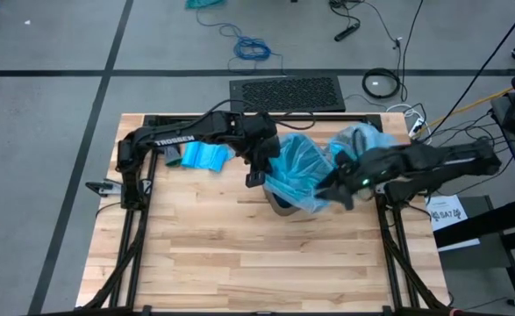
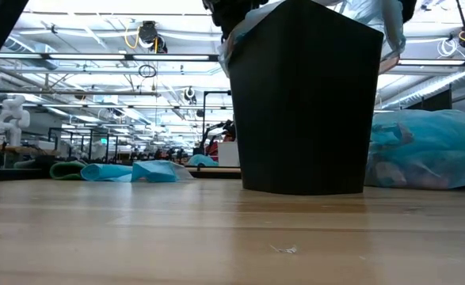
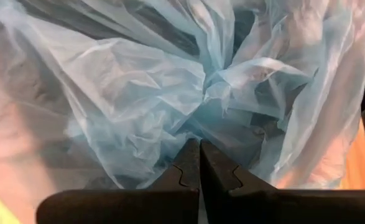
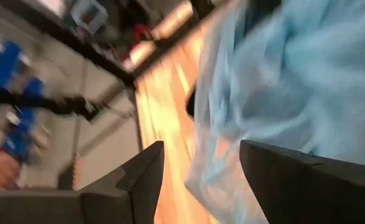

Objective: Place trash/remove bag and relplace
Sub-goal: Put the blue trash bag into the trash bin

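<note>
Worktop [image 1: 239,263]: pale wooden boards on a dark frame, both arms reaching in over its far half.
Bin [image 2: 303,103]: black, upright near the middle of the far half of the worktop; from table height its dark wall fills the centre of the picture.
Liner bag [image 1: 303,171]: thin pale blue plastic, draped over the bin's mouth and spilling loosely around its rim; crumpled and bunched in the left wrist view [image 3: 170,106].
Left hand [image 3: 199,163]: at the bin's left rim, fingers clenched tight together, tips pressed into the bunched blue plastic; whether any film is pinched between them I cannot tell.
Right hand [image 4: 201,168]: at the bin's right side, fingers half open with nothing between them; the blue plastic hangs just beyond the fingertips.
Full bag [image 2: 426,150]: a second pale blue bag, bulging, lying on the worktop just right of the bin and behind it, near the right arm.
Trash [image 2: 410,154]: pale and pinkish lumps showing dimly through the full bag's skin; single scraps cannot be made out.
Spare bags [image 1: 200,155]: a flat blue folded bundle lying on the worktop under the left arm, left of the bin and apart from it.
</note>
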Controlling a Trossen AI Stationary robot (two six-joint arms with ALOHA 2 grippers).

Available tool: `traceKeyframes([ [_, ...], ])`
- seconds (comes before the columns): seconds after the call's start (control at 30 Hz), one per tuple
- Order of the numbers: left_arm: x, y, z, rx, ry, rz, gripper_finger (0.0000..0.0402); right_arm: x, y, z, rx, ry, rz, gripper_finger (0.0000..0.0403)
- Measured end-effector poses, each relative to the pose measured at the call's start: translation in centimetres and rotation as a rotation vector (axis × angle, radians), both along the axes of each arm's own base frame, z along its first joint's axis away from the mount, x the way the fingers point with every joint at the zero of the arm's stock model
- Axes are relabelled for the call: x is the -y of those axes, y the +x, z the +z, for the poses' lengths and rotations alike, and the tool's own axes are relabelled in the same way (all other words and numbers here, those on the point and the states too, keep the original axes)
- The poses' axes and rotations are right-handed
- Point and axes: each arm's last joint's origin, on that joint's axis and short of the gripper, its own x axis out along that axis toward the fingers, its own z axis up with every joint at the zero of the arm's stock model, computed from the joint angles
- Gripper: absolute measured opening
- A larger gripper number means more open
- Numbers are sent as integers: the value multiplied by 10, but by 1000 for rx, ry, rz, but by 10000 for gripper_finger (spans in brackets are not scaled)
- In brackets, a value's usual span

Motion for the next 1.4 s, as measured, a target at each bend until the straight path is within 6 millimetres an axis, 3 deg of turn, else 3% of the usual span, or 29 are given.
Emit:
traceKeyframes([
  [0.13,1,-2,6,20,18,27,2,-13,18,-13,-77,-38,27,196],
  [0.23,5,-4,8,11,4,39,2,-22,30,-12,-97,-80,33,183],
  [0.57,31,-28,44,112,60,40,2,-42,46,34,-133,-215,56,135],
  [0.8,50,-58,75,192,99,66,2,-53,58,47,-190,-314,48,120],
  [1.03,71,-80,86,172,86,92,2,-70,75,31,-280,-374,52,108],
  [1.2,92,-93,79,53,132,113,2,-69,78,14,-430,-383,26,102],
  [1.4,105,-95,77,57,238,198,2,-65,82,12,-439,-384,14,102],
])
